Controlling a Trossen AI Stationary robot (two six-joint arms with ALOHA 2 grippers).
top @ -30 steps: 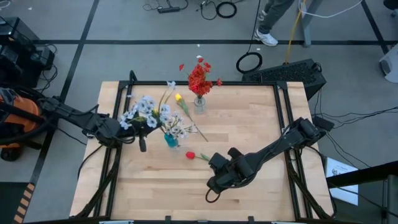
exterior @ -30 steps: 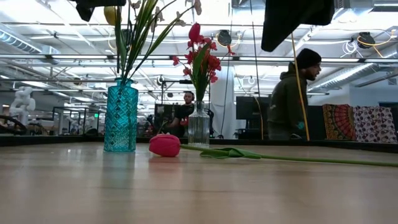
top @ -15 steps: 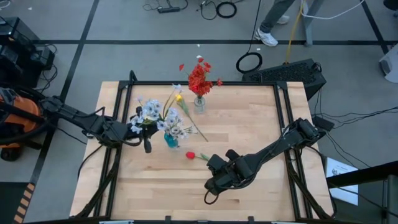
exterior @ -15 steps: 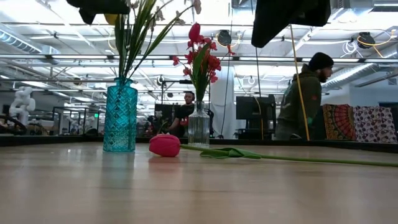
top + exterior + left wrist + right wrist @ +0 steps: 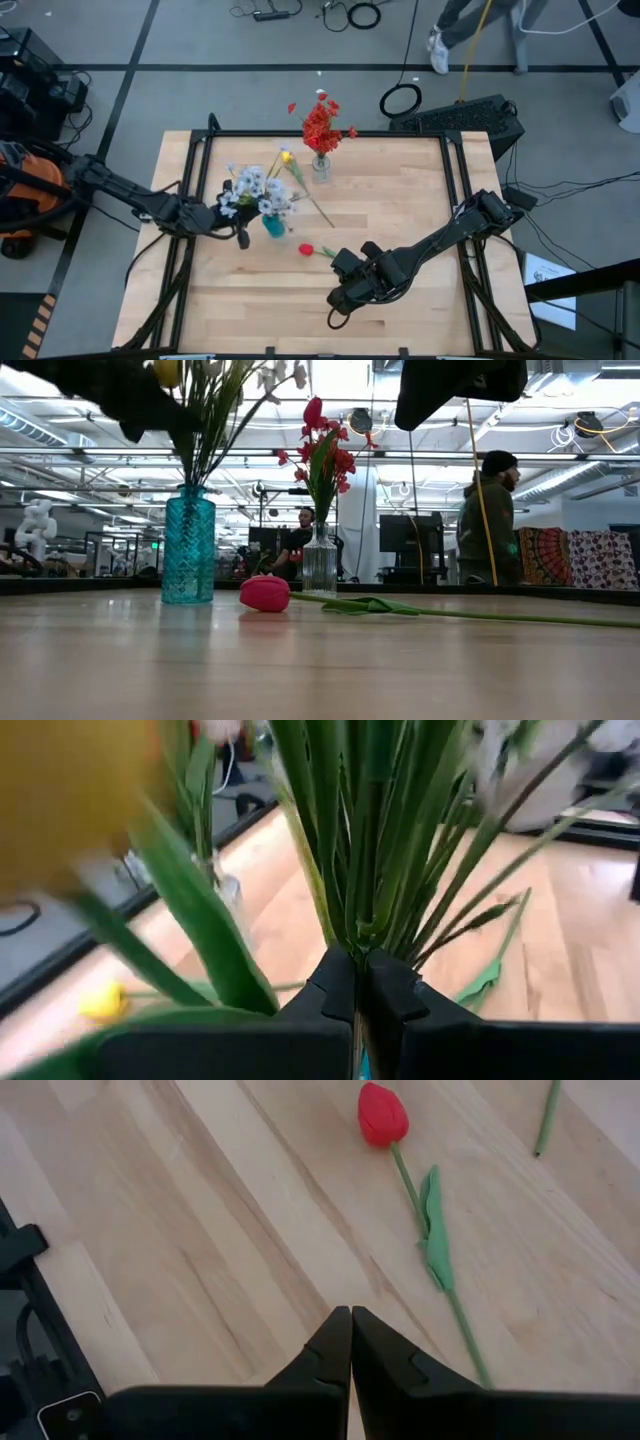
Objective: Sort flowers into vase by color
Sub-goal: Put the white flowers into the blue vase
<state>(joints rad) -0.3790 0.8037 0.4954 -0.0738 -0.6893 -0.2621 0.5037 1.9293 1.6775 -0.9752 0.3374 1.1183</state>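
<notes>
On the wooden table (image 5: 400, 210), the left gripper (image 5: 243, 238) hangs by the teal vase (image 5: 273, 224), jaws pressed together, seemingly on white-spray stems (image 5: 370, 850); the placing step looks underway. The right gripper (image 5: 350, 1342), jaws shut and empty, hovers near the red tulip (image 5: 383, 1115) lying flat, probably next for the clear vase (image 5: 320, 166) of red blooms.

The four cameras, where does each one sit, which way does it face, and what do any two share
High view: overhead, straight down on the table; both arms show.
Low view: tabletop height, facing the room; dark arm parts hang in from above.
Left wrist view: behind the shut left gripper, facing green stems.
Right wrist view: behind the shut right gripper, facing the boards.
Shared: the red tulip lying on the table shows in the high, low and right wrist views.
</notes>
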